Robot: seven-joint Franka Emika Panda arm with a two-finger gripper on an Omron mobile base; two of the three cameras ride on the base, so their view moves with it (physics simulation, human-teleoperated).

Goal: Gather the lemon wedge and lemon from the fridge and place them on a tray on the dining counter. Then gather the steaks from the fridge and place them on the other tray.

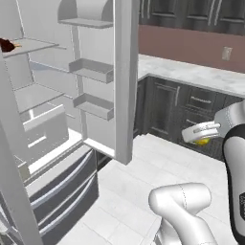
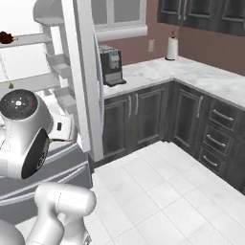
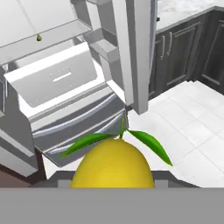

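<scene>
The lemon (image 3: 113, 162) sat right at the bottom of the hand view, yellow with two green leaves at its stem, pressed close against the camera; judged from that, the gripper (image 1: 203, 139) was closed on it, with the grey finger pads showing on either side of the fruit. In the left base view the same lemon showed as a small yellow patch under the white hand, held out over the tiled floor, well clear of the fridge (image 1: 48, 143) and to the side of its open door (image 1: 125, 81).

As for progress, the lemon looked to be out of the fridge and on its way, but not delivered: no tray and no dining counter could be seen. A dark reddish item (image 1: 6, 45) lay on an upper fridge shelf, probably one of the steaks, so that part seemed untouched. A tiny greenish thing (image 3: 39, 37) sat on a lower shelf; it was too small to say whether it was the lemon wedge.

The hand view alone gave the lemon's leaves. The right base view showed, beyond the fridge door, a coffee machine (image 2: 111, 65) and a paper towel roll (image 2: 171, 48) on the kitchen counter (image 2: 191, 72).
</scene>
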